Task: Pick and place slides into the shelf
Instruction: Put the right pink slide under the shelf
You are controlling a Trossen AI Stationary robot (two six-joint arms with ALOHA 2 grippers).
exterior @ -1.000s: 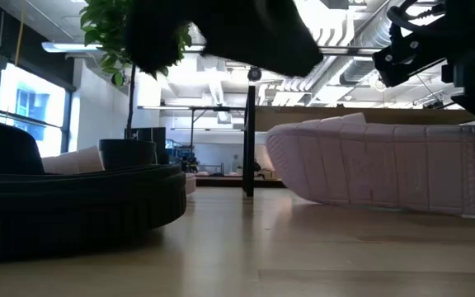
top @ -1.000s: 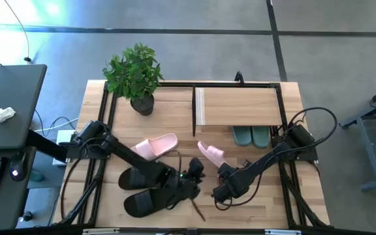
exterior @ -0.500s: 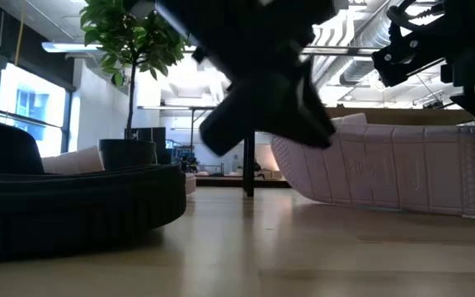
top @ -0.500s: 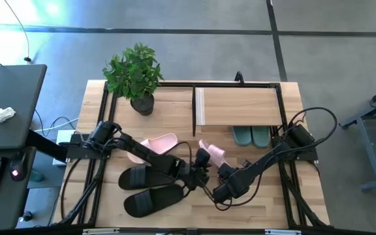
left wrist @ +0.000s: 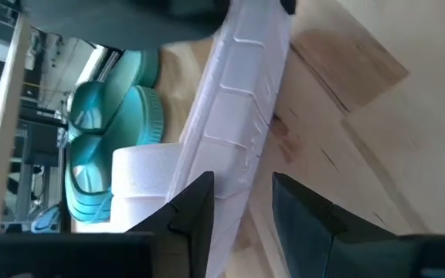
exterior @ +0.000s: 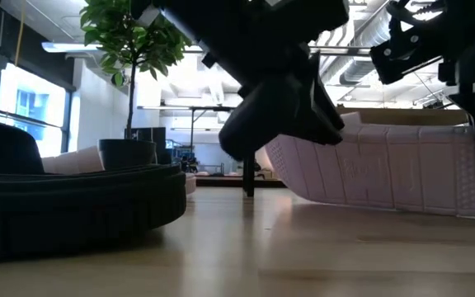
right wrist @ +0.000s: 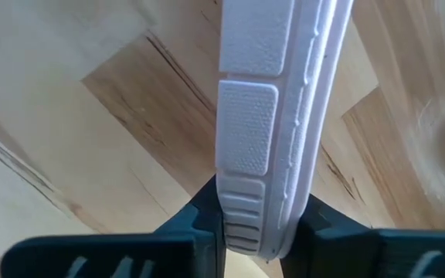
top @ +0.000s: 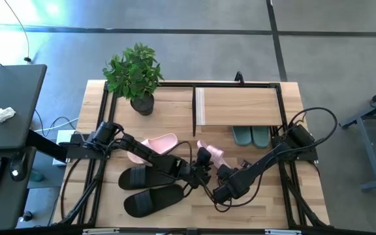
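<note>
Your light-wood desk (top: pixel 253 202) stood on a grey floor, potted plant (top: pixel 134 75) at eleven o'clock. The right pincer (top: pixel 222 171) clamped a pale pink slide (top: pixel 212 152) on edge by its ridged rubber sole, probably so it could be handed over. The left pincer (top: pixel 200 171) hovered near its rim at nine o'clock, fingers part-open, not gripping. The shelf (top: pixel 240 106) lay at twelve, green slides (top: pixel 251 136) beneath it.

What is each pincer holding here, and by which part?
Right pincer clamps one end of a pink slide, held on edge. Left pincer holds nothing, hovering near its sole edge.
</note>
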